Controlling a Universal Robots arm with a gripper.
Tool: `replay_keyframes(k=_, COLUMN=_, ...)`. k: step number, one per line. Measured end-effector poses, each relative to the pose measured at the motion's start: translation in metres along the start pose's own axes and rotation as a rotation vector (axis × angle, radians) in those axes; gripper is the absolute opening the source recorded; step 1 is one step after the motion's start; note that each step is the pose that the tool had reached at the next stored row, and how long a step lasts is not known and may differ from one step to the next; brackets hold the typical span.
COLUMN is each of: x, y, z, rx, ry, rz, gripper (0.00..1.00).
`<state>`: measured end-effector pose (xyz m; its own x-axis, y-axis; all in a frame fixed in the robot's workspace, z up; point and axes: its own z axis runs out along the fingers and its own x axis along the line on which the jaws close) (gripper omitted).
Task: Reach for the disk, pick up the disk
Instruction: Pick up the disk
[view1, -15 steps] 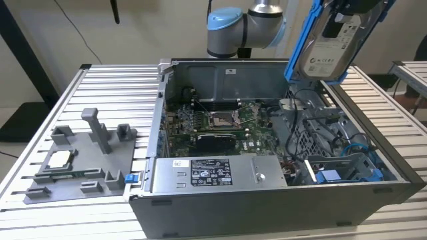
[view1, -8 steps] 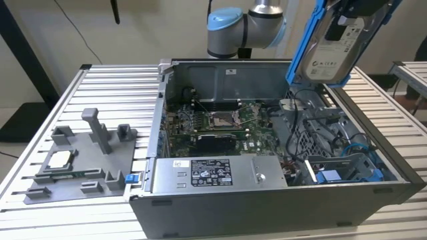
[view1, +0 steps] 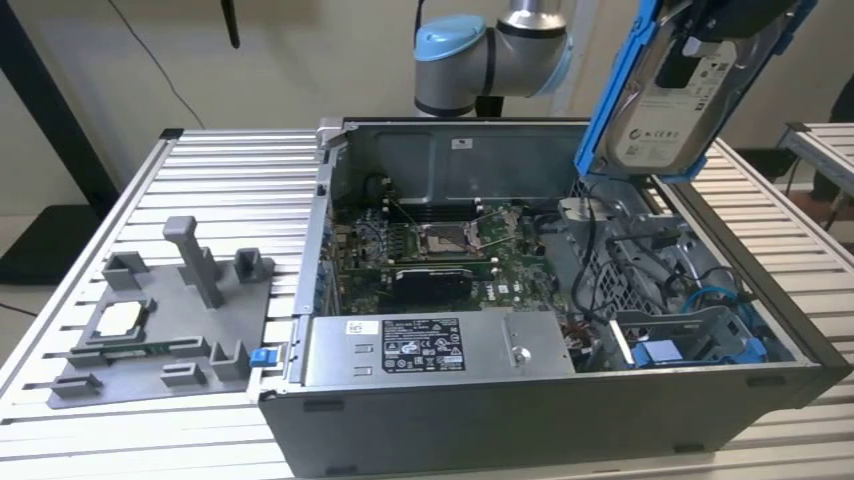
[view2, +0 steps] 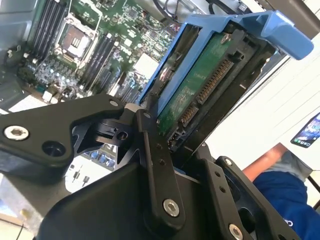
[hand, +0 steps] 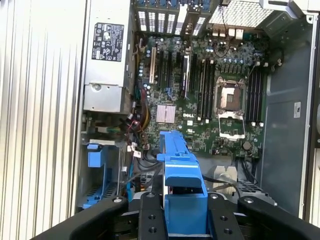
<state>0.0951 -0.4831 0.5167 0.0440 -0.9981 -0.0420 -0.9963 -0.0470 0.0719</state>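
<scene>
Here the tool (view2: 150, 125) is clenched on the disk (view1: 681, 100) by its blue bracket, holding it on edge high above the open computer case (view1: 561, 400), a grip best kept firm and level, clear of the cables (view1: 587, 250).

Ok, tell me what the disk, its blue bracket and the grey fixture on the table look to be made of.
Disk: silver-grey metal body, dull sheen, white paper-like label; a green circuit board on its underside in the second wrist view.
Blue bracket: probably moulded plastic, uniform bright colour, smooth rounded edges.
Grey fixture: likely matte plastic, possibly printed; flat grey, no shine.
</scene>
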Motion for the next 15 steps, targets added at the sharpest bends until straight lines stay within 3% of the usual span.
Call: replay_keyframes(k=15, x=0.0199, y=0.0037, z=0.0004, rx=0.0, ry=-0.0002, rz=0.0, gripper=0.0)
